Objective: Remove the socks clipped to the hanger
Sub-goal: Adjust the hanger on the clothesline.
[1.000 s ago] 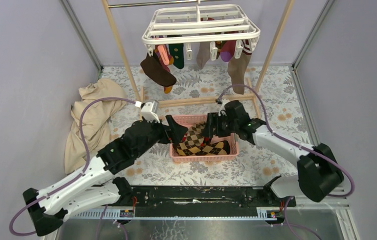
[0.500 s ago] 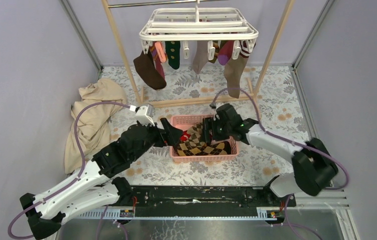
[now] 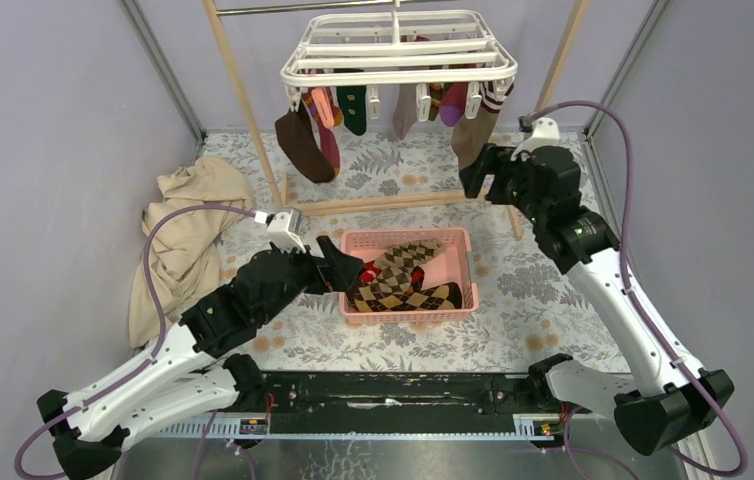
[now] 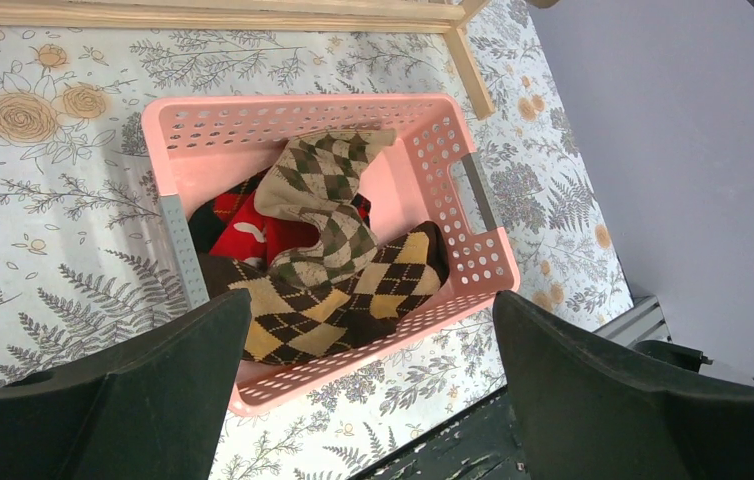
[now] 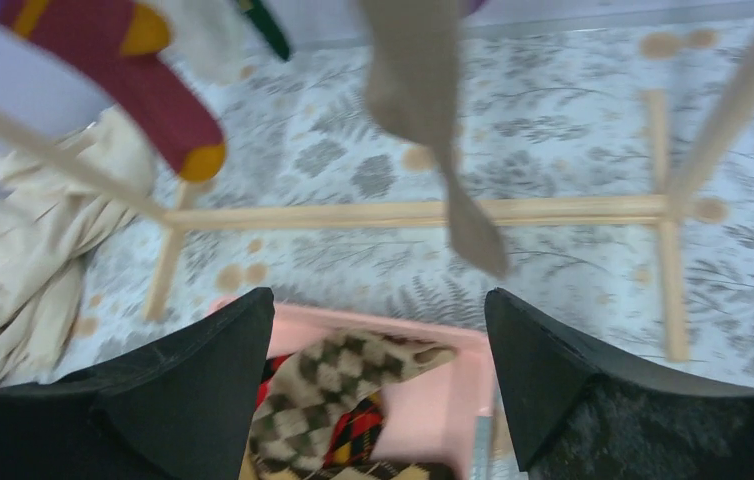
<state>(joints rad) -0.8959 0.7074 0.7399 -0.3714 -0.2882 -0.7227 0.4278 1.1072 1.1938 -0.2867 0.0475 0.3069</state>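
Lifted off the basket (image 3: 408, 314), your right gripper (image 3: 475, 178) gapes empty near the hanger (image 3: 403, 68) — left gripper (image 4: 363, 400) is empty too, but over the basket; its wrist view shows the red sock (image 4: 253, 235) plainly.

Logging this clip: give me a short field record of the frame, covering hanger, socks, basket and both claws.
hanger: white rack hung inside wooden frame
clipped socks: several hang under it
basket: pink, on floral table
basket contents: argyle socks, red sock
left claw: open, empty, over the basket's left end
right claw: open, empty, raised near tan sock at the hanger's right side
other: beige cloth heaped at left
task status: unfinished
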